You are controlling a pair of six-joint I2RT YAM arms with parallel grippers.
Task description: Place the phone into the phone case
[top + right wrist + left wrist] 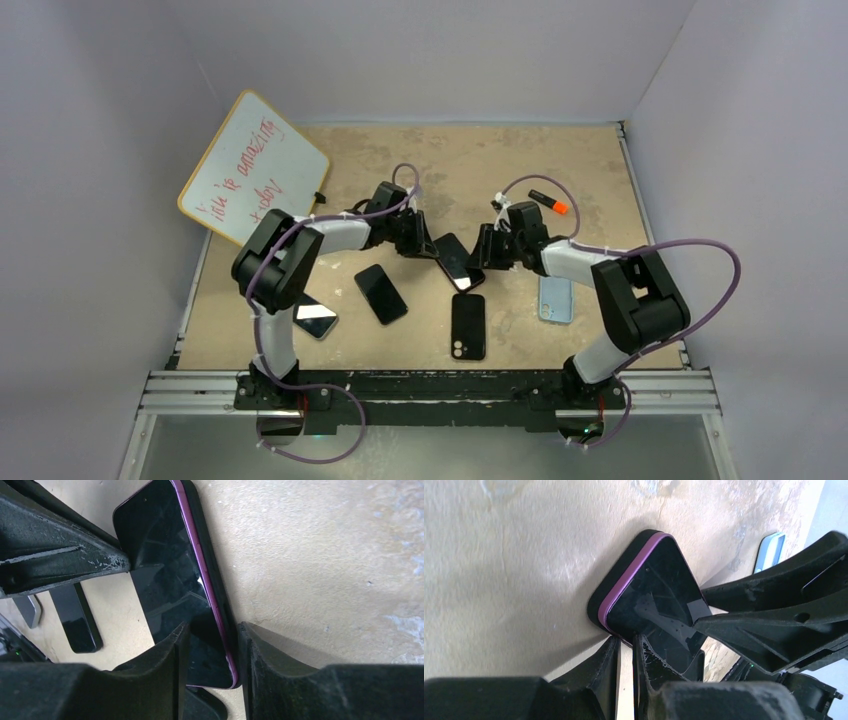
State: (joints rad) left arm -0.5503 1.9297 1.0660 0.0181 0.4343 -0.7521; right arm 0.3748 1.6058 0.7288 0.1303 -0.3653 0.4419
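A dark-screened phone with a purple rim (453, 256) lies at the middle of the table, seated partly in a black case (596, 600). In the left wrist view the phone (659, 590) sits tilted over the case's corner. My left gripper (625, 639) (420, 240) is closed to a narrow gap at the phone's far corner. My right gripper (210, 627) (487, 255) is closing on the near end, one finger on the screen (170, 570) and the other outside the case wall (220, 600). Each wrist view shows the other arm's fingers (774, 625) (60, 565) resting on the screen.
A black phone and an empty black case lie in front of the grippers. A light blue case (556, 298) lies to the right and a silver phone (316, 320) to the left. A whiteboard (253, 182) leans at the back left. An orange-capped marker (549, 201) lies at the back right.
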